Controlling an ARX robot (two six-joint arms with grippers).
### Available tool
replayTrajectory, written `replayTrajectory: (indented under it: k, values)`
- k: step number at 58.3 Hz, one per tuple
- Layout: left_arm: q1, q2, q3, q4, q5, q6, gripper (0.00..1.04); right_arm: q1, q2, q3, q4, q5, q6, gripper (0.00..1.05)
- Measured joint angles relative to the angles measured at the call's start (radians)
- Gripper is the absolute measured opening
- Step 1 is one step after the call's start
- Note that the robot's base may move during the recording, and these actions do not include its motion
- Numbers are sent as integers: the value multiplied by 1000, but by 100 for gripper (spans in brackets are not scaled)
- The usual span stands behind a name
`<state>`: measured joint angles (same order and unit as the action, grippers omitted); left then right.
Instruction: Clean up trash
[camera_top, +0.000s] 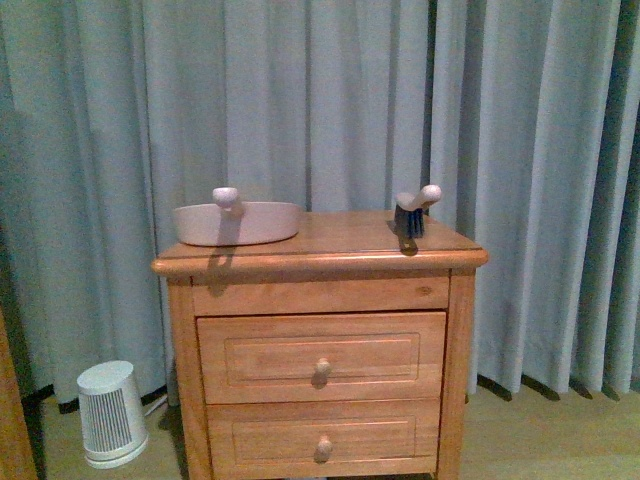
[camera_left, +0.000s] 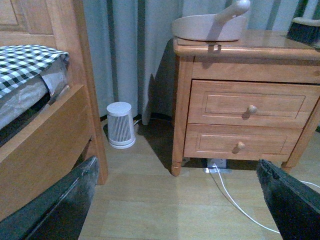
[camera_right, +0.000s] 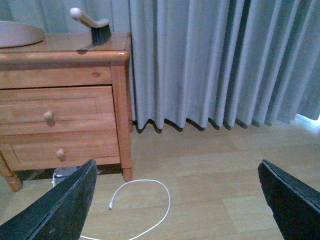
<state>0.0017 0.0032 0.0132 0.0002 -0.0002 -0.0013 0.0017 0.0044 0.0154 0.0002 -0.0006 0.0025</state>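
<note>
**Jaws.** Left gripper: jaws set wide apart, holding nothing and touching nothing. Only the two dark fingers show at the lower corners of the left wrist view, above bare floor. Right gripper: jaws likewise wide apart and empty, above the same floor. Neither arm shows in the front view.

**Trash.** The trash cannot be located in any of the three views.

**Surface.** A wooden nightstand has two drawers, each with one round knob. On its tabletop, a pale dustpan sits at the left end, handle raised. A hand brush stands on its dark bristles at the right end, well apart from the dustpan.

**Room.** Grey-blue curtains hang behind the nightstand, down to the floor. A small white ribbed appliance stands on the floor left of the nightstand, near the curtain. A wooden bed frame carries black-and-white checked fabric. A white cable lies looped on the floor beside the nightstand's right front leg.
</note>
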Motion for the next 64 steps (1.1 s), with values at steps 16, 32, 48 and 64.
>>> replayTrajectory:
  k: [16, 32, 48, 64]
  values:
    - [0, 0, 0, 0, 1, 0, 97, 0, 0, 0, 0, 0, 0, 97]
    - [0, 0, 0, 0, 0, 0, 97, 0, 0, 0, 0, 0, 0, 97]
    - [0, 0, 0, 0, 1, 0, 97, 0, 0, 0, 0, 0, 0, 97]
    - [0, 0, 0, 0, 1, 0, 97, 0, 0, 0, -1, 0, 0, 97]
